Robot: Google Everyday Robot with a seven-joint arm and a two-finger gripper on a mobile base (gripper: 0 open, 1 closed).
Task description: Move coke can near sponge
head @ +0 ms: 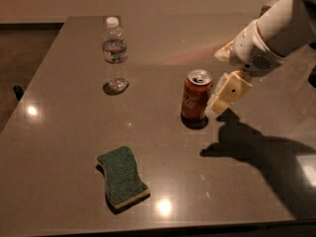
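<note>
Hand (pixel 218 103) just rt of coke can (pixel 196 97) — close.

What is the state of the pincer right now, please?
Pincer: close beside the coke can, on its right in the camera view; open.

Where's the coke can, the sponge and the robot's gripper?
coke can (pixel 194 100): camera view, on its red side.
sponge (pixel 121 174): camera view, on its green top.
gripper (pixel 220 101): camera view, on its pale tip, close beside the can.
</note>
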